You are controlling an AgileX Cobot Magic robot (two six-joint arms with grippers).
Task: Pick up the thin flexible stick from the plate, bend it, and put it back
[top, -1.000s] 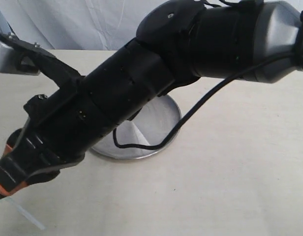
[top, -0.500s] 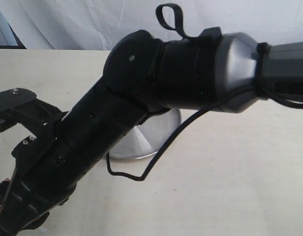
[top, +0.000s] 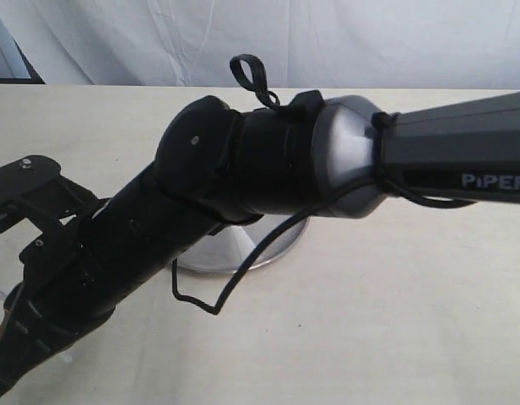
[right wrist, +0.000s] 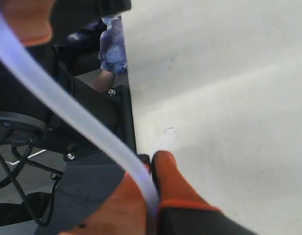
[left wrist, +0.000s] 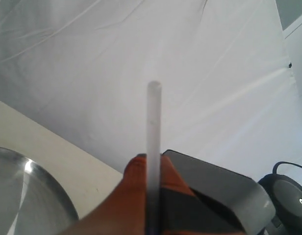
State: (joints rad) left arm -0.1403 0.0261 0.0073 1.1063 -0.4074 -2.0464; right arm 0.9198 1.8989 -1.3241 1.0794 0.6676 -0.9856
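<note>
The thin flexible stick [left wrist: 153,127] is a whitish translucent strip held up off the plate by both grippers. In the left wrist view my left gripper [left wrist: 150,159] is shut on it, with a straight end sticking out past the orange fingertips. My right gripper [right wrist: 152,159] is also shut on the stick [right wrist: 67,110], which curves away in a bend towards another orange finger [right wrist: 28,19]. The shiny steel plate [top: 273,245] sits on the table, mostly hidden behind the right arm [top: 243,177]; its rim [left wrist: 43,174] shows below the arm.
The right arm stretches across the exterior view down to the lower left corner, a loose black cable [top: 243,278] hanging beneath it. The beige table [top: 395,321] spreads to the right. White cloth [top: 327,42] hangs behind. The table edge [right wrist: 129,98] drops to dark gear.
The right arm has swung lower and further towards the lower left corner, so its gripper tip now sits at the picture's edge. More of the arm's grey segment has come into view.
</note>
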